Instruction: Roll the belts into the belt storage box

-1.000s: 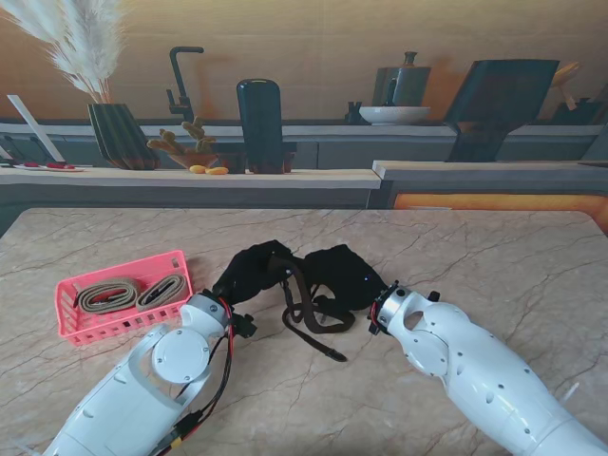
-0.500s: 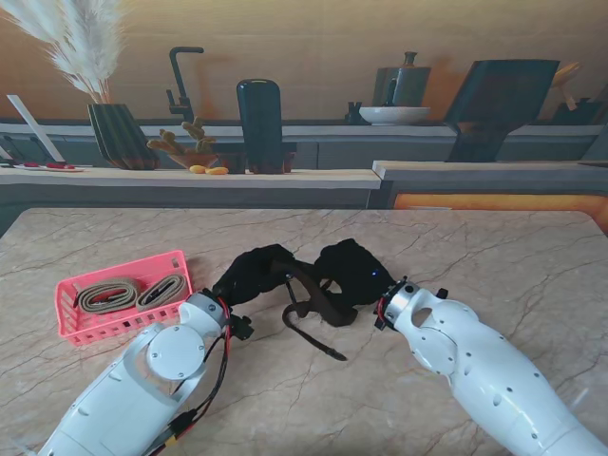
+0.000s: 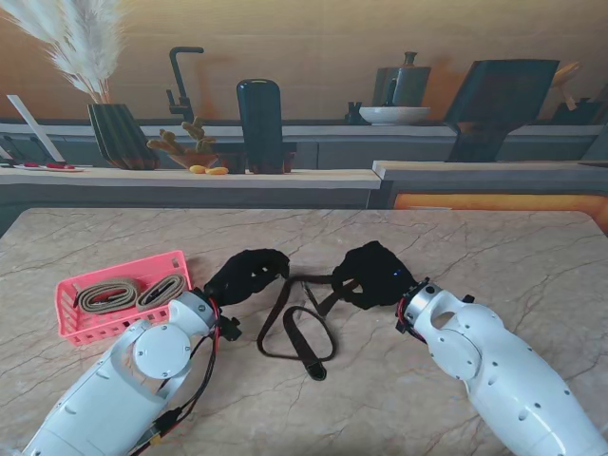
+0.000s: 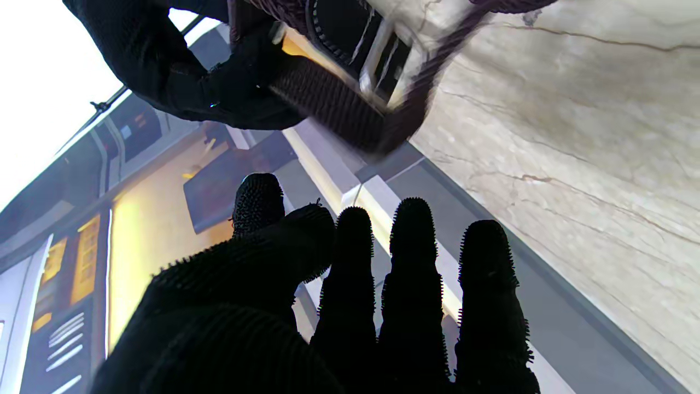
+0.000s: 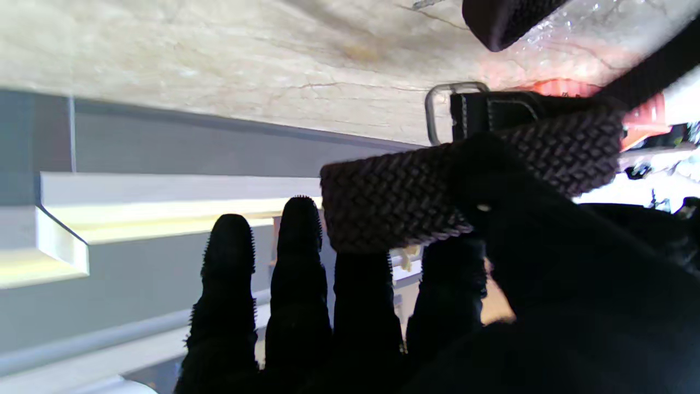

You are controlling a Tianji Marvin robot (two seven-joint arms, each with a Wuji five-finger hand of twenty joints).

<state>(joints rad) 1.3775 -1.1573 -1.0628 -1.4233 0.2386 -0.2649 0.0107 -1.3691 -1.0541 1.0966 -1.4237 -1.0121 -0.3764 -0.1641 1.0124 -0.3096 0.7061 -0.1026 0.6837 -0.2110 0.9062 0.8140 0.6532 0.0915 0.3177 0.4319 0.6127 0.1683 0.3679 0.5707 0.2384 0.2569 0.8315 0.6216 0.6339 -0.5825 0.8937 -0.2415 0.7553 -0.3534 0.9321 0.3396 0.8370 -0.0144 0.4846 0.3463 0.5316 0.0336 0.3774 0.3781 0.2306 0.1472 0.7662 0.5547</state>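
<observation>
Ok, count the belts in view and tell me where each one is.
3. Two tan rolled belts lie in the pink basket on the left; one dark belt is on the table, its end pinched in the right hand.

Two glossy white arm shells, rounded and segmented, dotted with small dark screw holes. Left arm with a round grey joint cap and red and black cables along its side. Silver wrist ring edged in red on each. Left hand and right hand in black knitted gloves, fingertips covered in tiny nubs.
</observation>
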